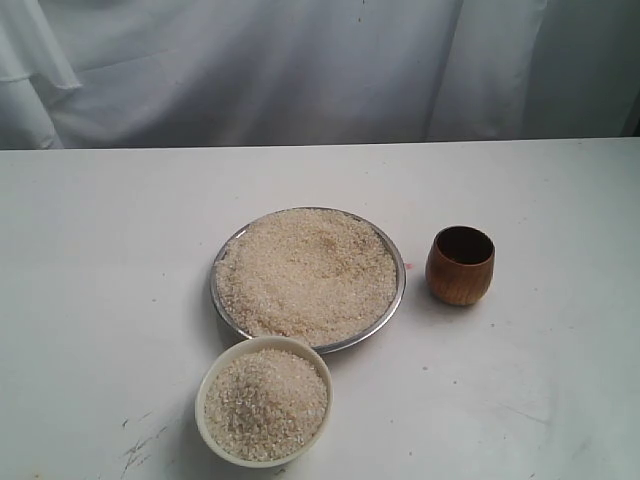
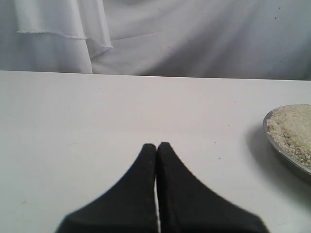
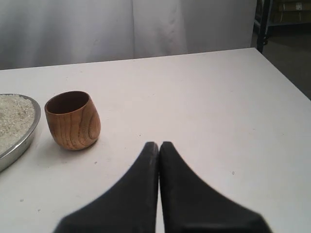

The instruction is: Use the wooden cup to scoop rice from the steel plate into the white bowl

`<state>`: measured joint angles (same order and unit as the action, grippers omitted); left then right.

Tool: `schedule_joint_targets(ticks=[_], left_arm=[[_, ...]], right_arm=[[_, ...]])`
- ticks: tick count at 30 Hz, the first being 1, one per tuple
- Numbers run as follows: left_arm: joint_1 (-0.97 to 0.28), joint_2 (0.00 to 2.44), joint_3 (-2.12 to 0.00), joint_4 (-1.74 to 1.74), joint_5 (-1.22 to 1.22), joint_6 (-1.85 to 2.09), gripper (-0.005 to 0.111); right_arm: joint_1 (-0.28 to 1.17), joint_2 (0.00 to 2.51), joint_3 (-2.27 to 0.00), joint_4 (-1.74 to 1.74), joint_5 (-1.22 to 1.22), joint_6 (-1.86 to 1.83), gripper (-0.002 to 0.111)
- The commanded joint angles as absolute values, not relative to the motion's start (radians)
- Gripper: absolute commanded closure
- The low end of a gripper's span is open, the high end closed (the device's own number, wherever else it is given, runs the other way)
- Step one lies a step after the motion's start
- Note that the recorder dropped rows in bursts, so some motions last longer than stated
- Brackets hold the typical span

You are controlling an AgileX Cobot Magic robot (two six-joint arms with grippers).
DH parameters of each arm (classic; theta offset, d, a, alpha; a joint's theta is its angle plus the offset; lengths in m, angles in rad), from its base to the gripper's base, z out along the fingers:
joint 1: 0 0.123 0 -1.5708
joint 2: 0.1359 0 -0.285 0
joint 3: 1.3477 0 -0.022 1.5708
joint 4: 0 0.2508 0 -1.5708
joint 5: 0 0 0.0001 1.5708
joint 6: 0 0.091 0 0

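Status: steel plate (image 1: 398, 300) sits mid-surface (image 1: 100, 250), covered nearly rim to rim with rice (image 1: 305, 275), a loose pale mass, slightly mounded. The white bowl (image 1: 203, 412) is at the plate's near edge, toward the left. Its rim meets or overlaps the plate rim in the exterior view, can't tell whether they actually touch. The bowl holds rice (image 1: 265, 405) too, filled close to its rim. The wooden cup (image 1: 460, 270) stands upright and free on the surface just right of the plate, with a small gap between them, mouth up, dark inside, grain showing on the wall. State of left jaws: two black tips pressed together, nothing pinched, over bare surface. The left wrist view catches only a slice of the plate rim (image 2: 286, 158) with rice on it, off to one side and well clear of the tips. State of right jaws: pressed together as well, nothing pinched, over the surface. The right wrist view has the cup (image 3: 73, 120) ahead and off to one side of the tips, apart from them, with the plate edge (image 3: 19, 143) just left of the cup; cup and plate stand apart there too. White cloth (image 1: 300, 70) hangs behind the surface. A few dark scuffs (image 1: 140, 445) mark the surface near the bowl, front left. The right wrist view also shows the surface's far corner with dark floor past it.
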<state>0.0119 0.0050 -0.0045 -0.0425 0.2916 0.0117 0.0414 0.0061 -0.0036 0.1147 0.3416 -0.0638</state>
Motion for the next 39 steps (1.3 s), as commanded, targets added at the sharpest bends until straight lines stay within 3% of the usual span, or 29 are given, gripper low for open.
schedule_joint_targets(ticks=[1, 39], left_arm=[[0.01, 0.0, 0.0, -0.043, 0.285, 0.009, 0.107], [0.01, 0.0, 0.0, -0.043, 0.285, 0.009, 0.107]], right_arm=[[0.045, 0.0, 0.0, 0.11, 0.347, -0.079, 0.108], [0.045, 0.0, 0.0, 0.123, 0.347, -0.079, 0.108]])
